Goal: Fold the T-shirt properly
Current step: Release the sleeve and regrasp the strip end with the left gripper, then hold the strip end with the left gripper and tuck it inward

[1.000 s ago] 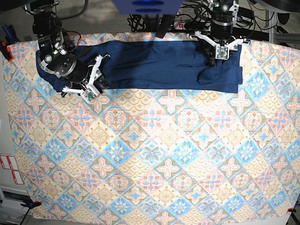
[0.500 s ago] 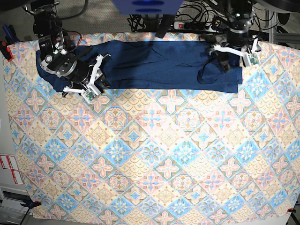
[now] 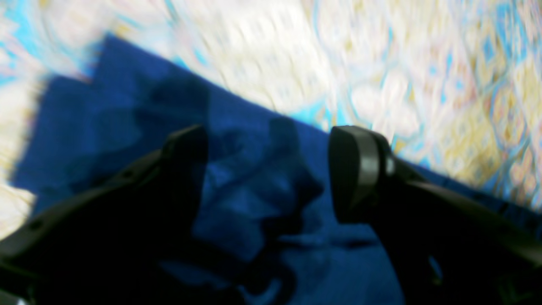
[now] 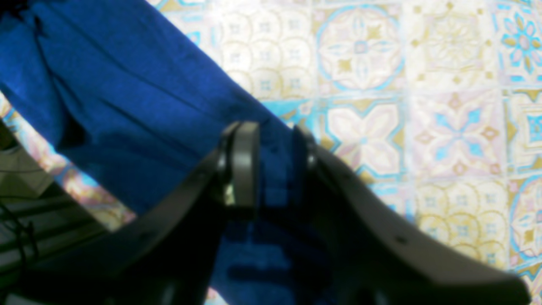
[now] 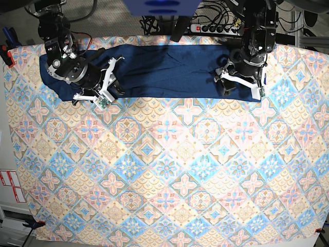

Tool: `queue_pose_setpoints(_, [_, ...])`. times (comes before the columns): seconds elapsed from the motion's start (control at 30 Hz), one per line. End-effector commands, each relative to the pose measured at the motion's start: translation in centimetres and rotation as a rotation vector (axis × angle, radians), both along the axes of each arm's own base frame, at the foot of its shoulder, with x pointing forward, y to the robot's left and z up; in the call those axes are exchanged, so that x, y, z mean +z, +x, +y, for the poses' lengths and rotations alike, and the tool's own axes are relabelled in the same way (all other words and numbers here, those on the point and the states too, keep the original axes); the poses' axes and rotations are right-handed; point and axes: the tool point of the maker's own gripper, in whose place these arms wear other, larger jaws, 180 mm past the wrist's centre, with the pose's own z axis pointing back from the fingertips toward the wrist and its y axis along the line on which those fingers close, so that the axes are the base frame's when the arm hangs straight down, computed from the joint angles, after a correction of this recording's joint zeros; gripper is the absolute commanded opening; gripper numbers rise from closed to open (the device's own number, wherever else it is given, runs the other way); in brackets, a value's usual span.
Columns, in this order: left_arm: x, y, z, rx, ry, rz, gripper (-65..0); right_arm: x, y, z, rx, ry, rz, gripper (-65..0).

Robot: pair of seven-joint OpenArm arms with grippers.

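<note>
The dark navy T-shirt [image 5: 164,69] lies in a long band along the back of the table. My left gripper [image 5: 239,86] hangs over the shirt's right end near its front edge. In the blurred left wrist view it [image 3: 266,169] is open, with rumpled shirt fabric [image 3: 106,110] below the jaws. My right gripper [image 5: 110,88] is at the shirt's left part, at its front edge. In the right wrist view it [image 4: 274,163] is closed to a narrow gap, with shirt fabric [image 4: 127,97] below the fingers. The neck label is not visible.
A patterned tablecloth [image 5: 169,170] in blue, pink and yellow covers the table. A power strip [image 5: 211,28] and cables lie behind the back edge. A red clamp [image 5: 5,51] sits at the left edge. The floor shows beyond the left side.
My left arm swung from the back edge forward over the shirt's right end and turned. My right arm and the shirt's left part stayed almost still.
</note>
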Motion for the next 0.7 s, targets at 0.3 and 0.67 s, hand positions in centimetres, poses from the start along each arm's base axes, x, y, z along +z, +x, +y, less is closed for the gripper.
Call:
queue_pose_setpoints(0.3, [-0.4, -0.2, -0.6, 0.001, -0.025, 0.026, -35.8, 1.1, 0.9, 0.0, 0.003, 0.016, -0.042, -51.5])
queue_pose_setpoints(0.67, [2.2, -0.5, 1.6, 0.055, 0.009, -0.040, -65.0, 1.1, 0.8, 0.1, 0.003, 0.017, -0.041, -51.5])
